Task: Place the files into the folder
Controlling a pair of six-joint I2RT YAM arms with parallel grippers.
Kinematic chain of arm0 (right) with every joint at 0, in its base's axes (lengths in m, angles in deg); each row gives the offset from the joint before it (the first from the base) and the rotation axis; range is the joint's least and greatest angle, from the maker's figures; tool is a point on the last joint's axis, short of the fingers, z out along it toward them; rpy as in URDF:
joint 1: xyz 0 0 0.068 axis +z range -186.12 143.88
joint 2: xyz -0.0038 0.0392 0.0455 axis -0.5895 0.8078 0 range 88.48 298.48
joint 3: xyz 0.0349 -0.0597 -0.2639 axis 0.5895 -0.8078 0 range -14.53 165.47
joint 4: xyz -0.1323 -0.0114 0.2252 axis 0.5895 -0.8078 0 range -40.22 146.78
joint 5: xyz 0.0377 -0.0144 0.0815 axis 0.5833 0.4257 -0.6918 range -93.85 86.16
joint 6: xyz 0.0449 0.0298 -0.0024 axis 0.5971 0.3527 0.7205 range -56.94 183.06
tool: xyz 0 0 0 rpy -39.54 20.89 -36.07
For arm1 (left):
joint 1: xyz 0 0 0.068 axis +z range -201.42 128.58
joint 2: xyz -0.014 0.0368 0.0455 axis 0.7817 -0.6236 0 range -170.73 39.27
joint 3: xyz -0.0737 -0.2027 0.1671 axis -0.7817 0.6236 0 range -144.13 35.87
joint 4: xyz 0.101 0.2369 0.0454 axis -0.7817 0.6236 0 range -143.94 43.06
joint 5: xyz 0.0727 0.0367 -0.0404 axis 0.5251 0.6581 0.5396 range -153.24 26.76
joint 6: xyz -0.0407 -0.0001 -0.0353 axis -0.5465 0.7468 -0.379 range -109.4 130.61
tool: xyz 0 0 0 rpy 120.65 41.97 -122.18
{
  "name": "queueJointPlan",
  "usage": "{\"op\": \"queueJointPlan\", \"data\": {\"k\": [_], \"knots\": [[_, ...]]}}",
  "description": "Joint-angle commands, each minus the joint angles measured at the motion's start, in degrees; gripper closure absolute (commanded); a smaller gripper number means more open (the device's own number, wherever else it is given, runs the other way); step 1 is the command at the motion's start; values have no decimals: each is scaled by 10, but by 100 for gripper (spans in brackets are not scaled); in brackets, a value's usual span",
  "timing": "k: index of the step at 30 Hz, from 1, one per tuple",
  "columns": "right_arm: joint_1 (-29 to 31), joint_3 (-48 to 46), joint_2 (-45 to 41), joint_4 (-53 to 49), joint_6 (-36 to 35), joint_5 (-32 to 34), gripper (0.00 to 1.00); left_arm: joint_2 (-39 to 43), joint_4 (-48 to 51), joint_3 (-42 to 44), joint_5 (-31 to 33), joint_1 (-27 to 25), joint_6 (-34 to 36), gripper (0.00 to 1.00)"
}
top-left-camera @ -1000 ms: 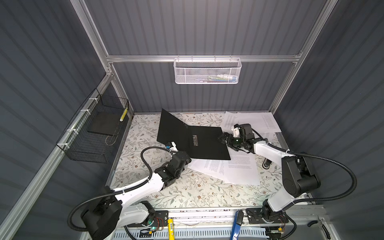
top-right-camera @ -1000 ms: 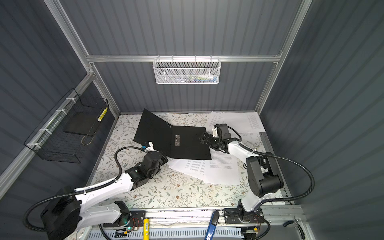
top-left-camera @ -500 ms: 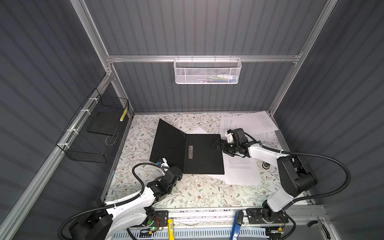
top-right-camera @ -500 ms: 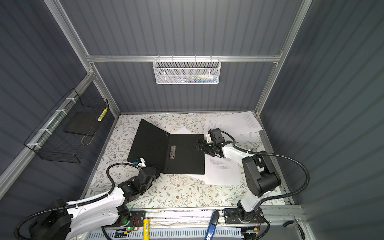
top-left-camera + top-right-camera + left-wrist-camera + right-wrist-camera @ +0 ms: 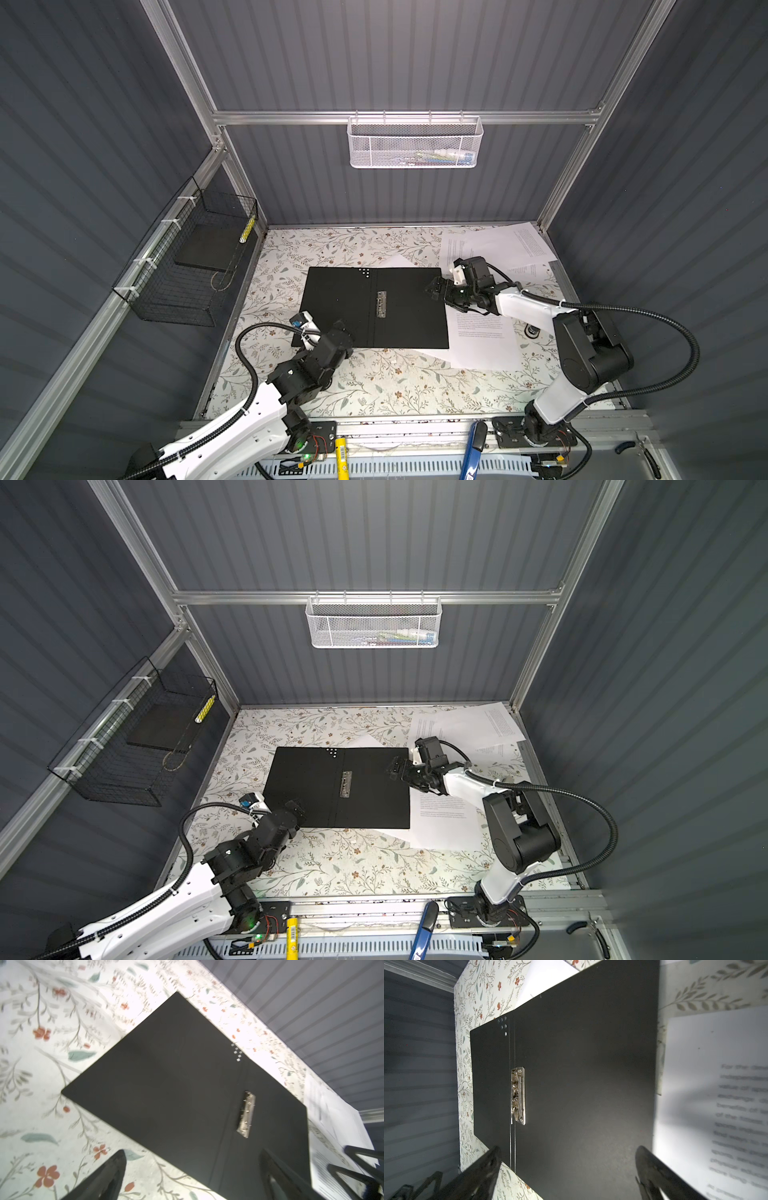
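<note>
My left gripper [image 5: 341, 327] and right gripper [image 5: 434, 287] gape empty at the open folder's [image 5: 374, 291] edges; I should pinch the printed sheet's [image 5: 484, 347] free edge and slide it in flat.

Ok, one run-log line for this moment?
folder: open flat, black inside up, empty | files: loose, some under folder | left gripper: open, empty, at folder's near edge | right gripper: open, empty, at folder's right edge
</note>
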Motion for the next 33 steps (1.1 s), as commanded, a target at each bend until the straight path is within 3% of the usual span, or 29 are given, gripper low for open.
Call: {"op": "queueJointPlan", "data": {"k": [1,3,5,10,14,19,24,33], "knots": [[41,32,16,17,7,-25,6,-78,1,-75,-65,0,161,0],[63,51,40,24,12,-33,12,-143,-9,-115,-145,23,211,0],[86,73,67,27,17,-41,16,-201,-46,-135,-267,64,248,0],[126,121,121,33,20,-53,23,-282,-139,-122,-519,203,233,0],[149,157,163,37,24,-74,33,-317,-241,-68,-645,310,196,0],[161,193,203,28,24,-89,45,-350,-304,-35,-700,375,196,0],[164,218,238,21,28,-101,62,-400,-342,-15,-732,403,194,0],[165,248,280,11,38,-110,78,-398,-288,20,-662,409,211,0]]}}
